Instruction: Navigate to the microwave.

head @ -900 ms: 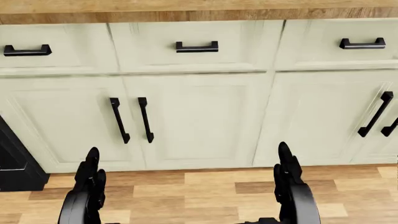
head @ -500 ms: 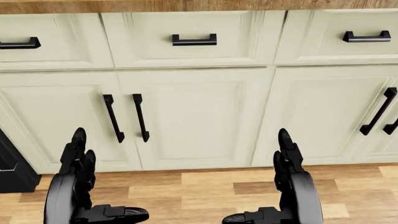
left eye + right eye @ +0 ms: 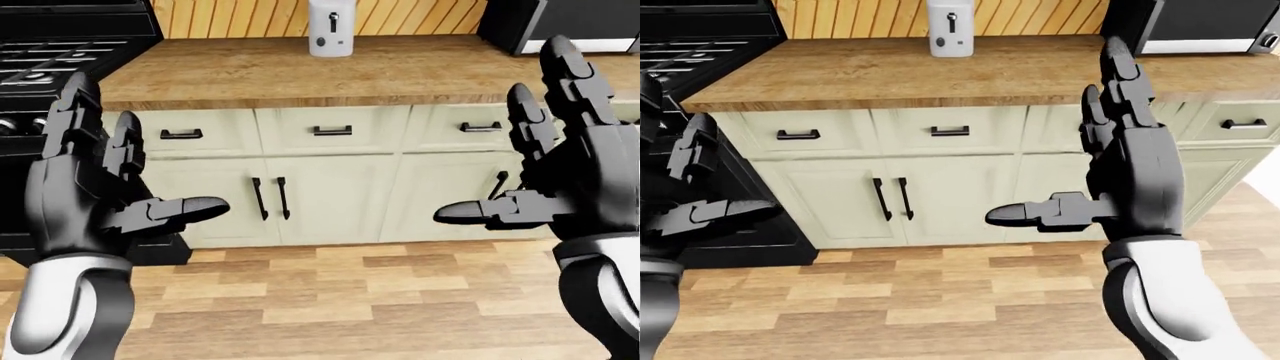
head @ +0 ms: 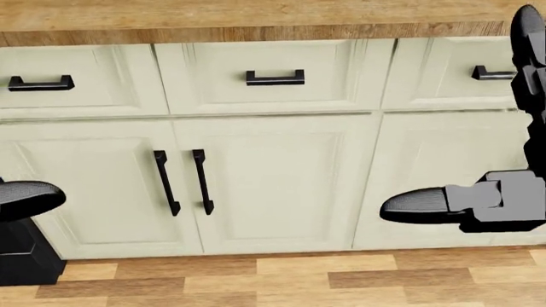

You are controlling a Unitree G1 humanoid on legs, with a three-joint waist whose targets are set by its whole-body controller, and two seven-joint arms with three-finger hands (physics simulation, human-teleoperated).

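The microwave (image 3: 1200, 22), a dark box with a pale lower strip, stands on the wooden counter (image 3: 940, 71) at the top right of the right-eye view, partly cut off by the frame. It also shows in the left-eye view (image 3: 585, 22). My left hand (image 3: 150, 161) is raised at the left, fingers spread, open and empty. My right hand (image 3: 500, 150) is raised at the right, open and empty, below and to the left of the microwave in the picture. In the head view only my right hand's thumb (image 4: 418, 203) and upright fingers and the tip of my left thumb show.
A black stove (image 3: 40, 52) stands at the left end of the counter. A white appliance (image 3: 330, 30) stands against the wooden wall. Pale green cabinets (image 3: 320, 195) with black handles run below the counter. Wooden floor (image 3: 330, 300) lies between me and them.
Both hands have risen from the bottom of the head view and spread out to its sides. The cabinets have shifted slightly down in the picture, so the camera has moved a little.
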